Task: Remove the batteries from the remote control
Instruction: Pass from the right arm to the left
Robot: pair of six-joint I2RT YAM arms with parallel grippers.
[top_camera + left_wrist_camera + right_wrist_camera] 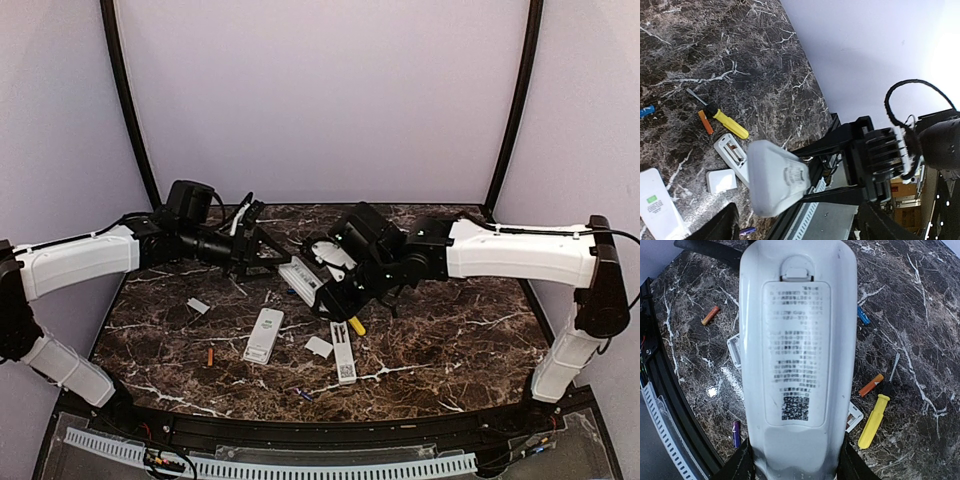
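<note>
Orange battery (210, 356) lies loose on the table (450, 340), near left. The remote control (797, 355), back cover closed, is clamped in the right tool (795, 467); left tool (796, 210) stands wide apart around its free end, contact unclear.

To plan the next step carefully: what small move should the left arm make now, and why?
Probably close the left end effector on the free end of the remote, to steady it. The right end effector grips the other end, the battery cover is not yet off, and the left one stands open around the free end, apparently not touching.
</note>
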